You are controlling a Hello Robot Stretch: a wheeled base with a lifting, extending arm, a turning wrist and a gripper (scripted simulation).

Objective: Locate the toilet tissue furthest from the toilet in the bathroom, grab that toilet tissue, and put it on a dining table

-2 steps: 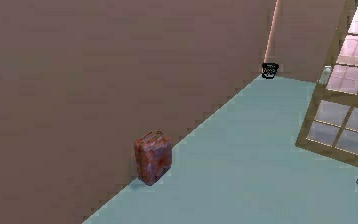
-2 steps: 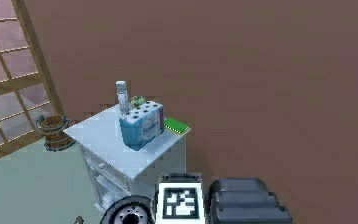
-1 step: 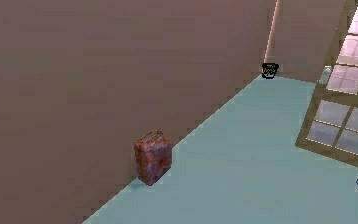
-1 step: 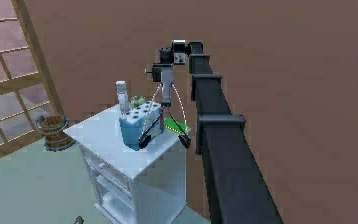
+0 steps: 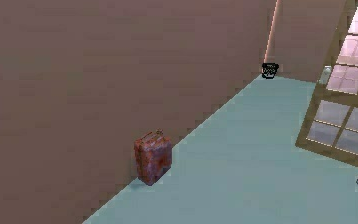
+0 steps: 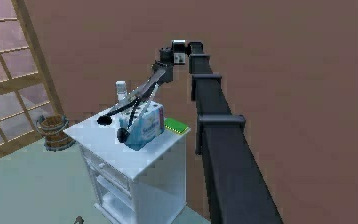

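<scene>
Jaws sit at the far end of the dark arm [image 6: 222, 140], and their thin fingers [image 6: 147, 90] reach down toward a white stand [image 6: 117, 185] by the brown wall. I cannot tell if the jaws are wide or narrow. I also cannot tell if they hold anything, because things stand on the tabletop [image 6: 90, 131] right behind them.

I think the step now is grabbing the toilet tissue. I cannot pick out a roll for sure. A blue and white thing [image 6: 143, 131] stands at the tip of the fingers, and that may be it. A small white bottle [image 6: 122, 93] stands just beside it, and a flat green thing [image 6: 173, 127] lies on its other side. To do this well, the robot should come down slow and straight on that one thing, so the bottle is not knocked over. Then it should lift straight up before the arm pulls back, so nothing gets dragged off the edge.

A wooden bucket [image 6: 52, 131] stands on the floor near the window [image 6: 7, 80]. I cannot see what is inside it. The stand has drawers or shelves, but what they hold is too small to tell. In the forward view a little black bin [image 5: 270, 70] sits in the far corner, with its inside hidden. A red-brown box [image 5: 153, 158] stands against the wall.
</scene>
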